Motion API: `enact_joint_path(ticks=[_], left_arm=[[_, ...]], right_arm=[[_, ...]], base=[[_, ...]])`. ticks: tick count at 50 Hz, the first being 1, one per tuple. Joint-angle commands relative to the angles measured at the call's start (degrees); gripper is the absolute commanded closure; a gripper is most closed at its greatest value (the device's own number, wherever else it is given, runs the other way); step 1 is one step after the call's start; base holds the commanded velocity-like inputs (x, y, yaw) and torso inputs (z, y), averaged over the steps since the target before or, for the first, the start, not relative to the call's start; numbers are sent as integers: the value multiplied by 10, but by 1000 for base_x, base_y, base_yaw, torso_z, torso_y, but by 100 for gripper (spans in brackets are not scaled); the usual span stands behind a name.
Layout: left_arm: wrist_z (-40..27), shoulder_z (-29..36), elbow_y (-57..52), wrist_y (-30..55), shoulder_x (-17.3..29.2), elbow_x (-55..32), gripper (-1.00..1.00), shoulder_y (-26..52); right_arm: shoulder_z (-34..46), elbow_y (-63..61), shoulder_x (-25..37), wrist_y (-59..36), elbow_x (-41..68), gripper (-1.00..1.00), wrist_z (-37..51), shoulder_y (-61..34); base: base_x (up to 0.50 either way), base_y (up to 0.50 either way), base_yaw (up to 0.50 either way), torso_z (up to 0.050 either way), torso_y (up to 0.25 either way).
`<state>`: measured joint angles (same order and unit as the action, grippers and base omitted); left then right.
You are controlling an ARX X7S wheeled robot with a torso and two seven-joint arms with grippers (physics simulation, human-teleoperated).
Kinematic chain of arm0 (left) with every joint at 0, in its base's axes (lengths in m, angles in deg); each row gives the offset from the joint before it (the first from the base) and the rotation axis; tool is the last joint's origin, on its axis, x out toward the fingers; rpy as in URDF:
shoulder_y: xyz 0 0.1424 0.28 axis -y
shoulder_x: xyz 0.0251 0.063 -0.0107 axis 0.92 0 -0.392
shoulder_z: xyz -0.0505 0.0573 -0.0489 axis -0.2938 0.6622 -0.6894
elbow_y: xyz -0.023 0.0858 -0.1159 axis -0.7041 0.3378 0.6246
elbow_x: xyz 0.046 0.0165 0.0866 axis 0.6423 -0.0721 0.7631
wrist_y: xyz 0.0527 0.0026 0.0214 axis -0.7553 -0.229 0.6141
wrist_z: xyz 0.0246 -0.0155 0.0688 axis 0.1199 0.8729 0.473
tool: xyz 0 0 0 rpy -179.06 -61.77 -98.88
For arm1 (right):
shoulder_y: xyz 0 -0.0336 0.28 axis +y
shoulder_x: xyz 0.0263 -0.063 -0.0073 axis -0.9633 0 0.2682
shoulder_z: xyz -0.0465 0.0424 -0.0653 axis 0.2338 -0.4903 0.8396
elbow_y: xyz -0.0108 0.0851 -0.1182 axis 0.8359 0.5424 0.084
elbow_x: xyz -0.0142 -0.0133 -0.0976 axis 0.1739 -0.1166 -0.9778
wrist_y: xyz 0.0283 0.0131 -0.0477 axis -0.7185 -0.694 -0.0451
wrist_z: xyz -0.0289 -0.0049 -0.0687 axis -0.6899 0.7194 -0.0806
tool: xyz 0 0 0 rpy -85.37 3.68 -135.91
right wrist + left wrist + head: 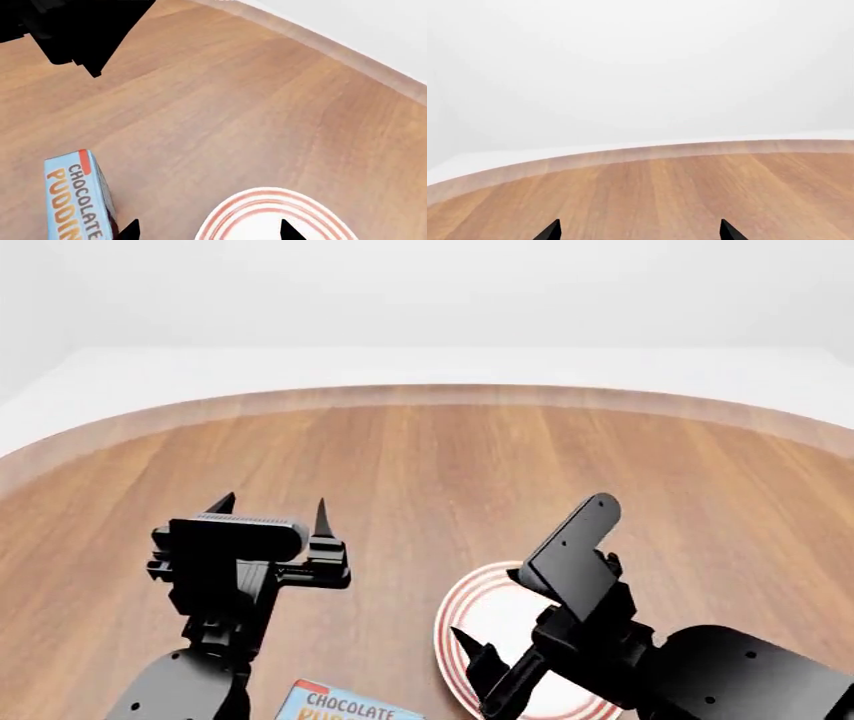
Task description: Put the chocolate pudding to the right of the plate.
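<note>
The chocolate pudding (342, 706) lies at the near edge of the head view, light-blue lettered top up, between my two arms. It also shows in the right wrist view as the chocolate pudding (75, 201), just beside one fingertip and outside the jaws. The plate (470, 616), white with red rings, sits to the pudding's right and is partly covered by my right arm. My right gripper (477, 672) hovers open over the plate's left rim; the wrist view shows this right gripper (207, 232) spanning bare wood and the plate (267, 212). My left gripper (270, 508) is open and empty over bare wood, as is the left gripper (640, 232) in its wrist view.
The round wooden table (441, 470) stretches ahead to a curved pale edge (647, 152), with white floor beyond. My left arm shows as a black shape (80, 30) in the right wrist view.
</note>
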<state>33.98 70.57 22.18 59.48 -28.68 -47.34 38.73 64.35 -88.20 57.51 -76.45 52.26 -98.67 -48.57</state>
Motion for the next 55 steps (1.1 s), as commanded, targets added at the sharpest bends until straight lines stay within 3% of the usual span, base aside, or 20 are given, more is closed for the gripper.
enact_joint_path(ticks=[1, 55], left_arm=[[-3, 2, 4, -2, 2, -3, -100, 0], [-14, 16, 18, -7, 10, -12, -100, 10]], right_arm=[[35, 3, 12, 7, 19, -100, -20, -10], [198, 65, -8, 56, 20, -100, -67, -27]], base=[[0, 0, 0, 0, 0], [0, 0, 0, 0, 0]])
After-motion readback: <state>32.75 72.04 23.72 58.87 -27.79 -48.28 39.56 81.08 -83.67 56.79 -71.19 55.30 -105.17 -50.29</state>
